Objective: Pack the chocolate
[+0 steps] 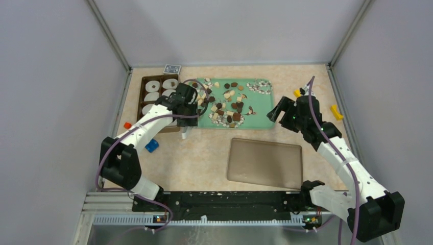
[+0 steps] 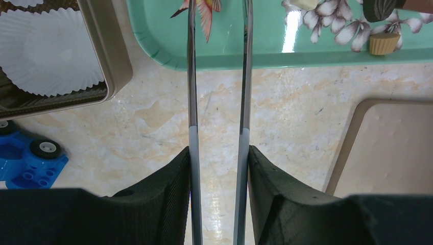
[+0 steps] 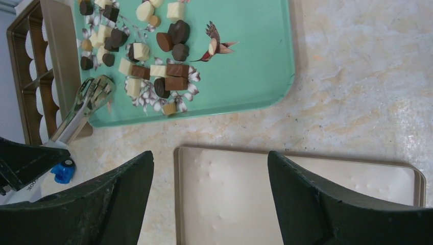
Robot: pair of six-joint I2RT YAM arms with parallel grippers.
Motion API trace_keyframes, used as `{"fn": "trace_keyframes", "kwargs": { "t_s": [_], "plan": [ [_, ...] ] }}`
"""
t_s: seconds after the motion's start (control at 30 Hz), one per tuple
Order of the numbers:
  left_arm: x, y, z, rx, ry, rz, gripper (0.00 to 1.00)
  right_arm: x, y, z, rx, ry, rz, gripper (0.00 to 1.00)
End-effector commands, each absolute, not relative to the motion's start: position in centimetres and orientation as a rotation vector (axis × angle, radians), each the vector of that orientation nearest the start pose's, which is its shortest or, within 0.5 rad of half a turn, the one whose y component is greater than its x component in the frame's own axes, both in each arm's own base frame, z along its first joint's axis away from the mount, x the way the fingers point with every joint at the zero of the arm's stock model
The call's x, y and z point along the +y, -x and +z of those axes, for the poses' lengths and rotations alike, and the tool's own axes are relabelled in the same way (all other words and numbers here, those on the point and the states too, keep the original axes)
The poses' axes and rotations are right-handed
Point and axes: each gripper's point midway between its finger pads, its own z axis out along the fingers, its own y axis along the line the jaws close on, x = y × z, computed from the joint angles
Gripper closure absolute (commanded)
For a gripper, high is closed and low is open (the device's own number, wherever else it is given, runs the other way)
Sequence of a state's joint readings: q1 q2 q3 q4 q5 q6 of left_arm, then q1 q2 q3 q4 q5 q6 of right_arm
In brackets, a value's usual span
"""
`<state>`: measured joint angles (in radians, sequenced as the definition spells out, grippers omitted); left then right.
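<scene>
The chocolate point(image 1: 224, 104) lies on the tray point(image 1: 259, 118) at the back of your table point(image 1: 204, 153). The box point(image 1: 143, 97) of paper cups point(image 1: 151, 96) sits just left of the tray. The lid point(image 1: 264, 163) lies in front of the tray. The toy car point(image 1: 151, 146) is in front of the box. The tongs point(image 3: 94, 94) in your left gripper point(image 2: 218, 158) reach the tray's near left corner.

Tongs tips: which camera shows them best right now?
Right wrist: the tongs show whole tips at the edge of the green tray. Left wrist shows only their two blades, tips cut off. In top external they are too small to make out.
</scene>
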<state>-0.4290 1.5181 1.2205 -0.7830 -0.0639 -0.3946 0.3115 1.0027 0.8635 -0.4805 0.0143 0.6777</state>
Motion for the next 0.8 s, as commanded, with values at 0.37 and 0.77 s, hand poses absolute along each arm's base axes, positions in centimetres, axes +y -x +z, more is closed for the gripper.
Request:
{"fn": "trace_keyframes", "kwargs": {
  "t_s": [0.37,0.77],
  "plan": [
    [-15.9,-33.5,12.5,2.599,-0.028,-0.211,0.58,11.7,-29.6,20.0,2.163,-0.432,0.542,0.20],
    [-15.0,-34.5,18.2,2.468,-0.028,-0.184,0.75,11.9,-29.9,20.1,2.161,-0.427,0.549,0.20]
  ]
}}
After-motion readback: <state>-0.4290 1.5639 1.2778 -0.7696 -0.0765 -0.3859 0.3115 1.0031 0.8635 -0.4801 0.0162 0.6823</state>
